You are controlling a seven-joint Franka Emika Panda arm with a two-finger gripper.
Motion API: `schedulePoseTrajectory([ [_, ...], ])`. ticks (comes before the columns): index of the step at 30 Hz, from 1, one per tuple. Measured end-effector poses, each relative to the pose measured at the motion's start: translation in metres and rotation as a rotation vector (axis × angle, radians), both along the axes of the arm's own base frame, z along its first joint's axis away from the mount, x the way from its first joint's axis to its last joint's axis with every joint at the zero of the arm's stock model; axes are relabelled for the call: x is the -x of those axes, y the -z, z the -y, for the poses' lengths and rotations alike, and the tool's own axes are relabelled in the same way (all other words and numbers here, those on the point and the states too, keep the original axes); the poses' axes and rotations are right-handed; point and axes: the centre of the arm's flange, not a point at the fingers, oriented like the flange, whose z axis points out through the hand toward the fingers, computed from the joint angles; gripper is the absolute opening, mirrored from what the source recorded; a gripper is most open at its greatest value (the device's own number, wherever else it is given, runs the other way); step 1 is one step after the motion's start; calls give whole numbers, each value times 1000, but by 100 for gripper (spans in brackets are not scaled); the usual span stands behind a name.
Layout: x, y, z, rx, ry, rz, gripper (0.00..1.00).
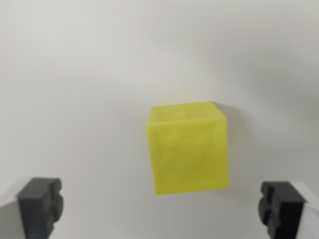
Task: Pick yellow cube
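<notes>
**Yellow cube sits ahead of a spread claw**

The yellow cube (188, 148) rests on a plain white surface (79, 74), a little toward three o'clock of the picture's centre. Its near face is turned slightly, so the top face shows as a narrow pale band along its twelve o'clock edge. A soft grey shadow falls off the cube toward one and two o'clock. The cube looks blurred, and faint raised or moulded marks on its near face cannot be read clearly; they may be only surface texture.

The gripper (161, 209) is spread wide. Its two black fingertips (41, 205) stand at the bottom corners of the wrist view, one at about eight o'clock from the cube and the other at about four o'clock. Both are well apart from the cube and touch nothing. The cube lies beyond the line between them, toward twelve o'clock, and sits nearer the tip on the wrist view's right than the one on the left. The lower edge of the cube ends just below the level of the tips' upper ends.

Light grey finger bodies show behind each black tip at the picture's outer edges.
</notes>
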Motion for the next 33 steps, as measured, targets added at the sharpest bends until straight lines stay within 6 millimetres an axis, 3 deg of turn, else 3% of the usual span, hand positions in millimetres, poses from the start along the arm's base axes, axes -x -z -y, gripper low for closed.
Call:
schedulePoseTrajectory([
  [19, 7, 48, 21, -3, -108, -4, 100],
  [33, 8, 66, 24, -4, -129, -5, 100],
])
